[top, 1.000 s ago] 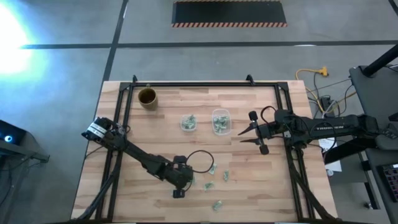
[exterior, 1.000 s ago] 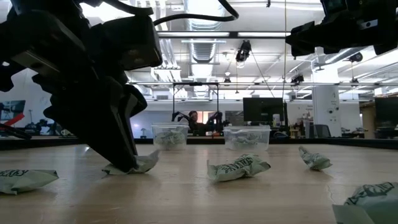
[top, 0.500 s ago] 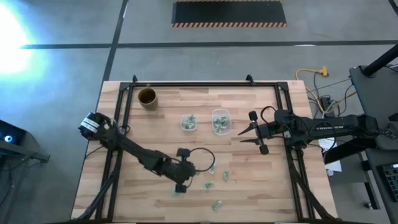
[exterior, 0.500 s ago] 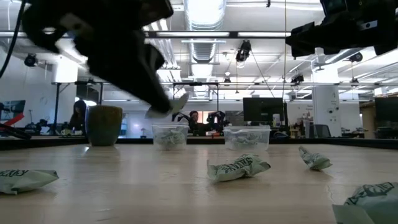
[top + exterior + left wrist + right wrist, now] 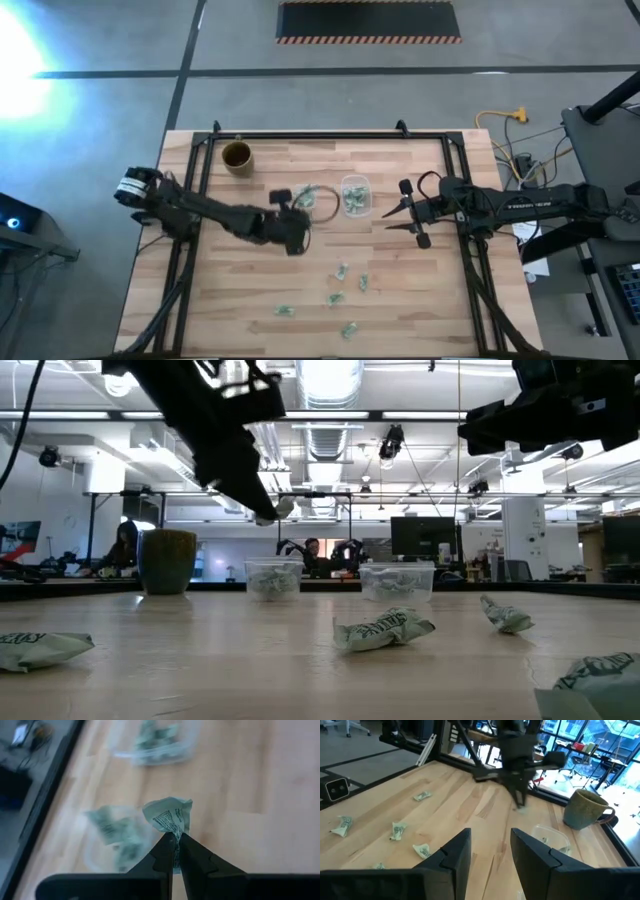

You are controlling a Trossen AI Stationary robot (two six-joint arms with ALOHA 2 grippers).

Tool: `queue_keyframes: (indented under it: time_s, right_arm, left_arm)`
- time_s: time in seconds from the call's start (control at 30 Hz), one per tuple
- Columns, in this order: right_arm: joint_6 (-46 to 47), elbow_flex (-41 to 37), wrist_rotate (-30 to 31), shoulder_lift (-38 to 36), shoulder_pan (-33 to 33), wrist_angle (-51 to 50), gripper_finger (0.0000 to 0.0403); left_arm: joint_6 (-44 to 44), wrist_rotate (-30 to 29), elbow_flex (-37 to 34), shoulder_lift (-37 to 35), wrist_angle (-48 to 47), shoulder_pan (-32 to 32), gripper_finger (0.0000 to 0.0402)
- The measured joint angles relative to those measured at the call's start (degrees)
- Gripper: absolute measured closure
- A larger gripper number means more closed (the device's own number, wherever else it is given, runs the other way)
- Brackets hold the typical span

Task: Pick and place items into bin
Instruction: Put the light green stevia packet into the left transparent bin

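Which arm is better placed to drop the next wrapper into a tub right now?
The left. The left gripper is shut on a wrapper just beside the left tub. The right gripper waits open and empty near the right tub, so it would first need a pick.

Ceiling lights (image 5: 325, 380) glare (left corner too); left wrist view blurred.

Five crumpled green-and-white wrappers (image 5: 341, 271) lie loose near the tabletop's front edge. One wrapper (image 5: 168, 815) hangs pinched above the clear tubs (image 5: 355, 195), which hold more
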Motion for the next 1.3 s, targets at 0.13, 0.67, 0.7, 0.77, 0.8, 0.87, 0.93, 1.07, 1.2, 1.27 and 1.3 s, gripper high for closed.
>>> queue_keyframes:
  time_s: [0.13,0.67,0.7,0.77,0.8,0.87,0.93,1.07,1.2,1.27,1.3]
  right_arm:
    - [-0.18,-0.04,0.29,0.59,0.0,0.0,0.0275]
    - [-1.03,-0.11,1.53,1.31,0.0,0.02,0.0275]
    - [-1.03,-0.11,1.53,1.31,0.0,0.03,0.0275]
    - [-1.03,-0.11,1.52,1.31,0.0,-0.01,0.0275]
    - [-1.03,-0.11,1.52,1.31,0.0,0.04,0.0275]
    - [-1.03,-0.11,1.52,1.4,0.0,0.04,0.0275]
    - [-1.03,-0.11,1.52,1.39,0.0,0.03,0.0275]
    - [-1.03,-0.11,1.52,1.38,0.0,0.04,0.0275]
    - [-1.03,-0.11,1.5,1.38,0.0,0.04,0.0275]
    - [-1.03,-0.11,1.5,1.38,0.0,0.04,0.0275]
    - [-1.03,-0.11,1.5,1.38,0.0,0.04,0.0275]
  left_arm:
    - [1.76,0.98,-0.04,-0.78,-0.4,5.26,0.0393]
    - [4.91,5.73,-0.04,2.0,0.86,14.7,0.0393]
    - [4.91,5.73,-0.04,2.17,1.06,14.72,0.0393]
    - [4.94,5.75,-0.04,2.39,1.4,14.68,0.0393]
    - [4.95,5.74,-0.04,2.5,1.41,14.68,0.0393]
    - [5.88,5.75,-0.04,2.67,1.41,14.68,0.0393]
    - [6.43,5.72,-0.04,2.73,1.41,14.68,0.0393]
    - [6.53,5.14,-0.04,2.73,1.43,14.68,0.0393]
    - [7.92,4.89,-0.04,2.73,1.45,14.68,0.0389]
    - [8.0,4.89,-0.04,2.73,1.45,14.68,0.0375]
    - [8.05,4.87,-0.04,2.73,1.45,14.68,0.0365]
